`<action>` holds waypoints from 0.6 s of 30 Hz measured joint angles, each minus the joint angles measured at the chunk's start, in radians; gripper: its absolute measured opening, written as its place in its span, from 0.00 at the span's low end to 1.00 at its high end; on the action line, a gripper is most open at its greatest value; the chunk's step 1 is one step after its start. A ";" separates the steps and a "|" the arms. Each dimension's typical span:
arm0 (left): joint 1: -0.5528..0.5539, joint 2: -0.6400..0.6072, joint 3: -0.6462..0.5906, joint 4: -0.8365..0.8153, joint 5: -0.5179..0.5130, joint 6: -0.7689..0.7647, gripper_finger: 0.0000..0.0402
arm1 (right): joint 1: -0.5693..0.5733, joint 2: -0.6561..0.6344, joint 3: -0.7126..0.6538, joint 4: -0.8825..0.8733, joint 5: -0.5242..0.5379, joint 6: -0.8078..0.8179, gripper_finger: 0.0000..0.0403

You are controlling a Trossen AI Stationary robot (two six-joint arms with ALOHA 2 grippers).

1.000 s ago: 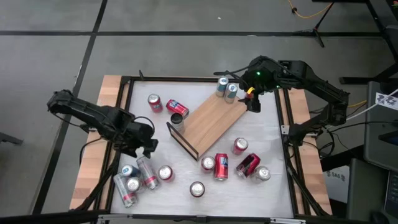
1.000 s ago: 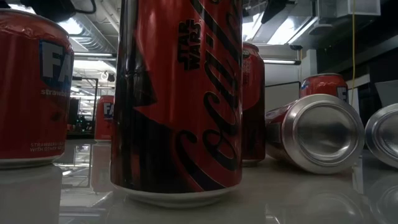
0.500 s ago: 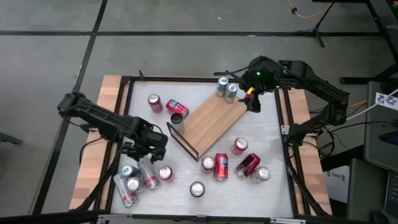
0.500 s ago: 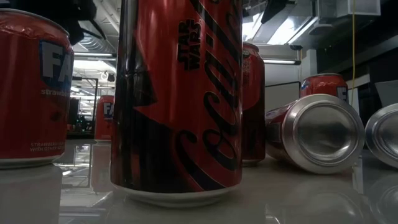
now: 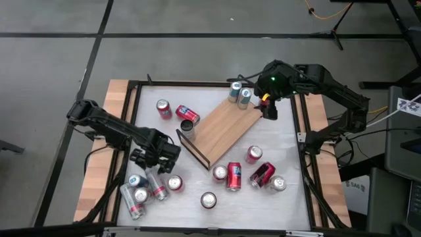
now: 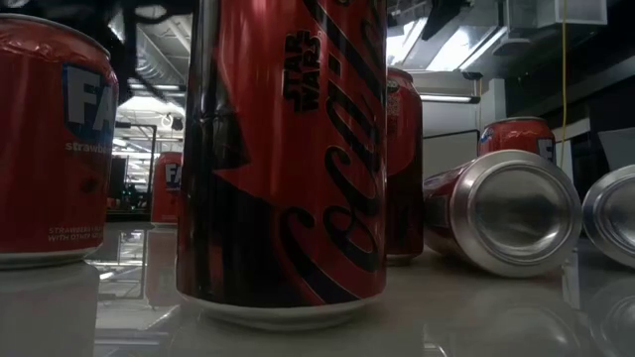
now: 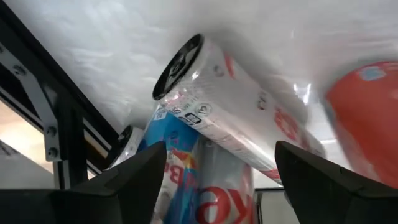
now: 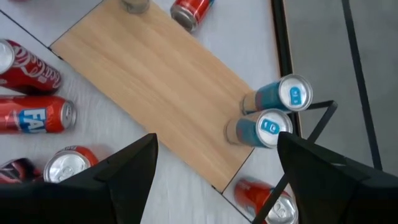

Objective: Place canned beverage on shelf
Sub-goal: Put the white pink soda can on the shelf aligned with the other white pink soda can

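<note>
1. The shelf (image 5: pixel 222 131), a light-wood board with thin black wire rails at its ends, lies flat and askew on the white tabletop (image 5: pixel 283 145), near its middle; its wood surface is bare apart from two cans at the far end and a dark one at the near end.
2. Those two blue-topped cans (image 5: pixel 240 93) stand upright side by side at the shelf's far end rail; the right wrist view shows them (image 8: pixel 273 112) just inside the wire rail.
3. The right gripper (image 5: pixel 269 110) hovers just beside the shelf's far right corner, close to the blue cans. Its fingers (image 8: pixel 130 168) stand wide apart and grip nothing.
4. Beside the shelf's left long edge sit an upright red can (image 5: pixel 163 108) and a red can lying on its side (image 5: pixel 187 113); a dark upright can (image 5: pixel 187 127) stands on the shelf by the near end rail.
5. Off the shelf's near right side stand and lie six more cans, among them an upright red one (image 5: pixel 254 154) and a tipped dark-red one (image 5: pixel 262 174).
6. The left gripper (image 5: pixel 156 157) hangs well left of the shelf's near end, over a cluster of tipped cans (image 5: pixel 146 187).
7. In the left wrist view its fingers (image 7: pixel 124 180) are spread wide with nothing between them; a white can with red lettering (image 7: pixel 230 112) lies across a blue one (image 7: pixel 177 158) just ahead.
8. The low view is filled by a black-and-red Coca-Cola can (image 6: pixel 288 149) standing upright, with Fanta cans (image 6: pixel 55 139) around it.
</note>
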 joint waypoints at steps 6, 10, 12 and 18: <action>0.000 0.000 -0.061 0.056 0.034 -0.002 0.73 | 0.000 -0.030 0.000 0.001 0.008 0.000 0.80; -0.005 0.000 -0.078 0.090 0.032 -0.002 0.73 | 0.000 -0.034 0.000 0.002 0.008 0.000 0.80; -0.005 0.000 -0.095 0.117 0.035 -0.003 0.73 | 0.000 -0.034 0.000 0.002 0.008 0.006 0.80; -0.004 -0.002 -0.154 0.207 0.070 -0.012 0.73 | 0.000 -0.085 -0.123 0.069 0.013 0.007 0.80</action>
